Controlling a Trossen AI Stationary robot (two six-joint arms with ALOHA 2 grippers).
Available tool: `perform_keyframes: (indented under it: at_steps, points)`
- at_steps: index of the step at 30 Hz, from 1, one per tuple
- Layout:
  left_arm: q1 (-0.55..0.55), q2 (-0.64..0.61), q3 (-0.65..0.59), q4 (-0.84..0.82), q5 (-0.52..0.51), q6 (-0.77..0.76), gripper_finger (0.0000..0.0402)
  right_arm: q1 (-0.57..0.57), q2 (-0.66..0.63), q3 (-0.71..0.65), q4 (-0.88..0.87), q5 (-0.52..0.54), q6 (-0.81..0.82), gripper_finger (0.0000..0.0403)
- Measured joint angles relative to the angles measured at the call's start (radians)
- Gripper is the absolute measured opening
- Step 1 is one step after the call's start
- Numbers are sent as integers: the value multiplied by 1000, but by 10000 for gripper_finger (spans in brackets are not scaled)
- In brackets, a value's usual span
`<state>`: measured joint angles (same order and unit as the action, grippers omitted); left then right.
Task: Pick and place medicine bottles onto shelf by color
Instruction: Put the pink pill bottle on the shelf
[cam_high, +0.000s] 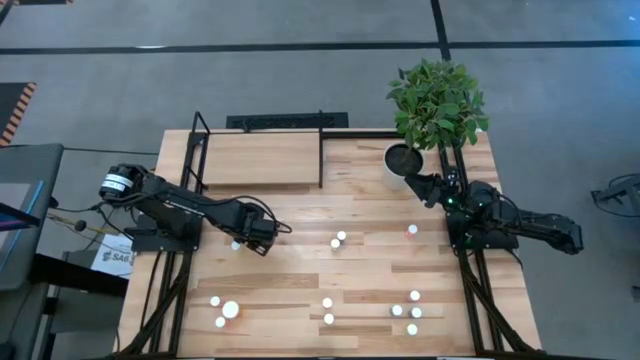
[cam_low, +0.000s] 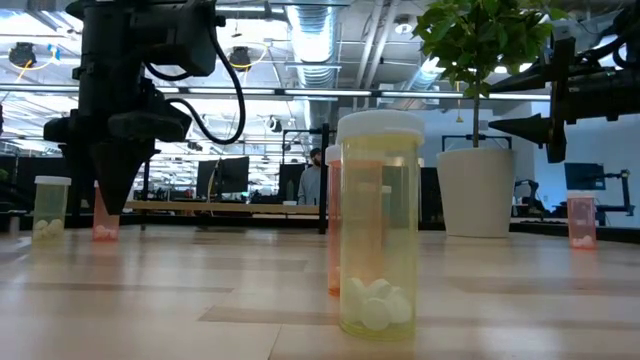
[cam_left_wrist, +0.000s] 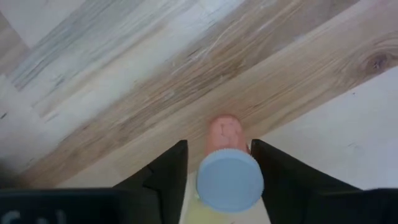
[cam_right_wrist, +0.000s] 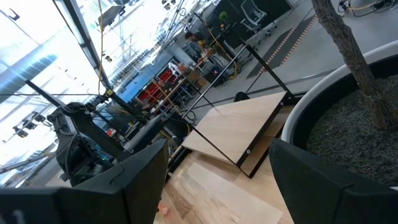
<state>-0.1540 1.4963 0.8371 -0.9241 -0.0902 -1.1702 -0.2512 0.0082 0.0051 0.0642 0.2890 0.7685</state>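
A red-orange medicine bottle with a white cap (cam_left_wrist: 227, 179) stands upright on the table's left part, a little nearer than the shelf. My left gripper (cam_left_wrist: 219, 168) points down over it, open, with one finger on each side of the cap and a narrow gap at each. It also shows in the low view (cam_low: 112, 195). My right gripper (cam_high: 424, 188) is open and empty beside the white plant pot (cam_high: 402, 160). The shelf (cam_high: 258, 158) is a light-wood board in black rods at the far left. Several other bottles stand across the table, such as one pair (cam_high: 339, 240).
Groups of bottles stand near the front edge at left (cam_high: 224, 311), middle (cam_high: 328, 310) and right (cam_high: 410, 312); one red bottle (cam_high: 411, 230) stands near my right arm. A yellow bottle (cam_low: 378, 225) stands close to the low camera. The plant (cam_high: 438, 100) overhangs the far right corner.
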Motion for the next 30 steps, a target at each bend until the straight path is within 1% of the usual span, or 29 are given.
perform_keyframes:
  at_steps: [3,7,14,19,24,30]
  points:
    - [13,0,0,0,7,8,133,0,0,0,0,0,0,302]
    - [37,0,0,2,32,25,116,0,0,0,0,0,0,302]
    - [76,0,0,4,65,42,100,0,0,0,0,0,0,302]
    - [103,0,13,-7,77,43,97,0,0,0,0,0,0,302]
    - [139,0,77,-59,41,89,97,0,0,0,0,0,0,302]
    - [212,0,182,-138,-29,94,97,0,0,0,0,0,0,302]
